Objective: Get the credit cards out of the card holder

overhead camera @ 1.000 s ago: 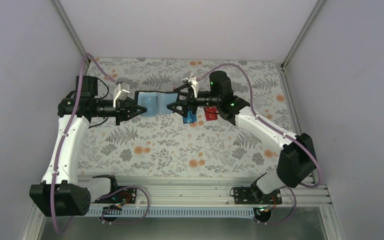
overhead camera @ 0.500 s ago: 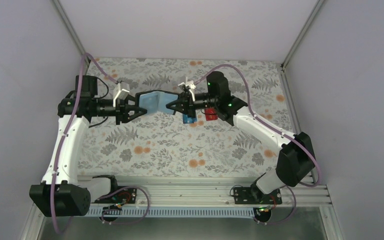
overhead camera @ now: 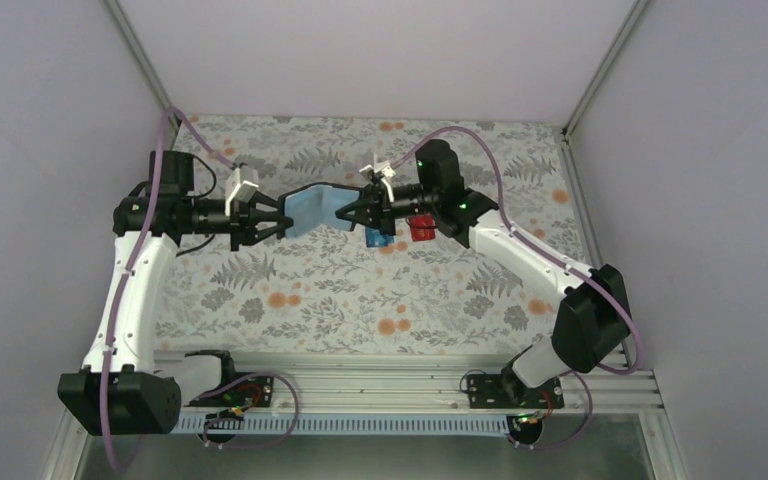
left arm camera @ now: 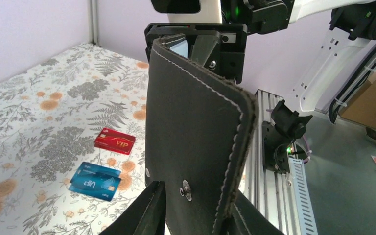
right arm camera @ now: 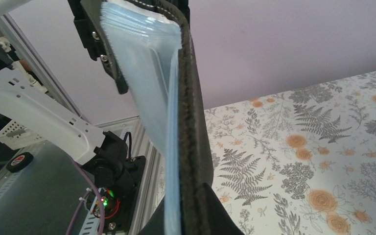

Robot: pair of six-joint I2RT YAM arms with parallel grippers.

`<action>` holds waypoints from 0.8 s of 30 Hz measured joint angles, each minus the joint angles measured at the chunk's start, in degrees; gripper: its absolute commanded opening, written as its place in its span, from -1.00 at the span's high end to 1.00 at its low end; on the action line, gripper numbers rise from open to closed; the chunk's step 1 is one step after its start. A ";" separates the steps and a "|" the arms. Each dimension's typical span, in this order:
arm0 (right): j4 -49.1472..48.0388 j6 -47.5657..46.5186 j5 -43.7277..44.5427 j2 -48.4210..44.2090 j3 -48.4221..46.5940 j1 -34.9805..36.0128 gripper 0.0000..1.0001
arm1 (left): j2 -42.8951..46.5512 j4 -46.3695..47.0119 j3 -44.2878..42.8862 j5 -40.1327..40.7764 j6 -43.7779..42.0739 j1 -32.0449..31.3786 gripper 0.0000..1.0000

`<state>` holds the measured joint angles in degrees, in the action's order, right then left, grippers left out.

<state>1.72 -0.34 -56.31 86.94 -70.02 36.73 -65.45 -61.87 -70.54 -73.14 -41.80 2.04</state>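
Note:
The card holder (overhead camera: 310, 208), dark outside and light blue inside, hangs above the table, bent into a V between both grippers. My left gripper (overhead camera: 280, 222) straddles its left end. In the left wrist view the fingers (left arm camera: 149, 208) stand on either side of the holder, closing on it. My right gripper (overhead camera: 347, 212) is shut on the right end, pinching the dark edge (right arm camera: 192, 122) and the blue lining (right arm camera: 152, 88). A red card (left arm camera: 115, 141) lies on the table. A blue card (left arm camera: 104, 171) lies beside it with a teal-blue card (left arm camera: 89, 186) overlapping it. From above, the right arm partly hides the red card (overhead camera: 421, 231) and the blue card (overhead camera: 377, 238).
A floral cloth (overhead camera: 360, 290) covers the table. Grey walls enclose the left, back and right sides, with metal posts (overhead camera: 140, 50) in the corners. An aluminium rail (overhead camera: 380, 375) carrying both arm bases runs along the near edge.
The right gripper went from open to shut on the holder's right end. The left gripper loosened and is closing again. The holder bent further into a V.

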 measured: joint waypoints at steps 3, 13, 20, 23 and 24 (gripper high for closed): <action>0.83 -0.37 -1.38 0.00 -0.50 -0.13 0.91 | 0.07 0.07 -0.13 0.02 0.02 0.00 0.64; 2.86 -2.69 -4.85 0.00 -1.36 -0.17 0.91 | 0.07 -1.07 -0.20 -0.52 -2.10 0.07 0.90; 4.63 -4.94 -6.82 0.00 -2.86 -0.17 0.92 | 0.07 -9.22 -2.64 -3.19 -11.47 0.13 0.95; 4.79 -5.03 -7.26 0.00 -3.19 -0.17 0.91 | 0.07 -8.72 -2.71 -3.41 -10.73 0.24 0.95; 4.85 -5.07 -7.34 0.00 -3.19 -0.15 0.91 | 0.07 -7.98 -2.69 -3.26 -9.70 0.26 0.95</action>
<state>6.57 -5.41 -63.66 86.94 -73.21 36.58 -65.39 -69.84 -73.23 -76.40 -51.51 2.31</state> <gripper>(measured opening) 0.072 0.074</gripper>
